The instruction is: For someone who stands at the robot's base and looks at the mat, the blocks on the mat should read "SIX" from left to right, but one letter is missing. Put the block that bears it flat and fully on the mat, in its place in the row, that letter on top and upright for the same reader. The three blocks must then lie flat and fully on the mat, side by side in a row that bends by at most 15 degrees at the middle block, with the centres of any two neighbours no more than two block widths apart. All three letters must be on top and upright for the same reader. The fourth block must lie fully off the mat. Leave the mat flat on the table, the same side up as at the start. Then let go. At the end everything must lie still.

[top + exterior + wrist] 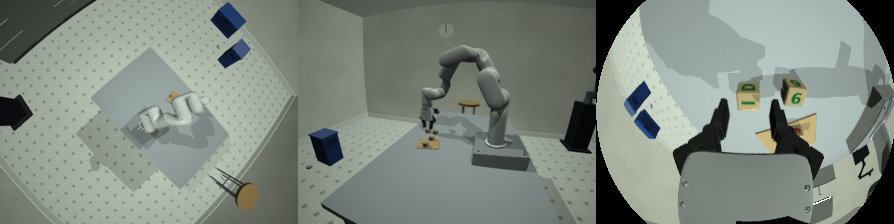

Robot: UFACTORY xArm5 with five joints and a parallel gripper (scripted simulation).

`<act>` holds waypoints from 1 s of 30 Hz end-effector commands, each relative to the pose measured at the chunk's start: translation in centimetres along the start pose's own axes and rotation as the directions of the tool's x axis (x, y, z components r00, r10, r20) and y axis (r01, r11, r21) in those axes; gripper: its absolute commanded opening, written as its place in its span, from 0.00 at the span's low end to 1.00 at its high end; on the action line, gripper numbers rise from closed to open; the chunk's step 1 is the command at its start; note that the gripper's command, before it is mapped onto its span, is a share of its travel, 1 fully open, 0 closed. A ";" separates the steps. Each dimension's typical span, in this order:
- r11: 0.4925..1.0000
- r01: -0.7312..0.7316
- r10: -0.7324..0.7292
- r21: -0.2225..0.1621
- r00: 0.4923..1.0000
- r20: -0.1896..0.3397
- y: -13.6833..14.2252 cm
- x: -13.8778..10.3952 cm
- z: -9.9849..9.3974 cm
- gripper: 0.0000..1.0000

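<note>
Arched high from the base, then folded down through the elbow to a wrist pointing almost straight at the tabletop. Hand (pixel 750 123) partly open, dark fingers parted with nothing between them (tips seemingly just above the surface, though hard to judge from outside).

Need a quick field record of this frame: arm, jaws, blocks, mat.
arm: reaches out and down past the mat, gripper hanging above two off-mat blocks
jaws: open, nothing between them
blocks on mat: two, letters too small to read
blocks off mat: two on the table beyond the mat; left block partly between the fingertips in the wrist view, right block beside it
mat state: flat on the table, tan
</note>
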State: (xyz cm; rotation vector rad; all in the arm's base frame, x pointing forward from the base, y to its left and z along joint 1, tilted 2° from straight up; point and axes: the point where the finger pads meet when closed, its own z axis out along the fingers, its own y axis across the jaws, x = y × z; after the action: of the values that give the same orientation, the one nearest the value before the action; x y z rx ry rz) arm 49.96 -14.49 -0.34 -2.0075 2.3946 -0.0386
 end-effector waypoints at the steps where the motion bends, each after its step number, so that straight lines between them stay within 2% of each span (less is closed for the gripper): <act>1: 1.000 0.000 0.000 0.004 1.000 0.000 -0.1 0.0 -0.1 0.60; 12: 1.000 0.000 0.000 0.004 1.000 0.000 -0.2 0.0 0.2 0.60; 30: 1.000 0.000 0.000 0.004 1.000 0.000 -0.2 -0.1 3.0 0.60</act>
State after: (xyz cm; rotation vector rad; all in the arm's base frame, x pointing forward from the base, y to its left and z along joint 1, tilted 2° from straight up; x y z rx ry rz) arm 50.01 -14.39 -3.10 -2.0078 2.3950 -0.0374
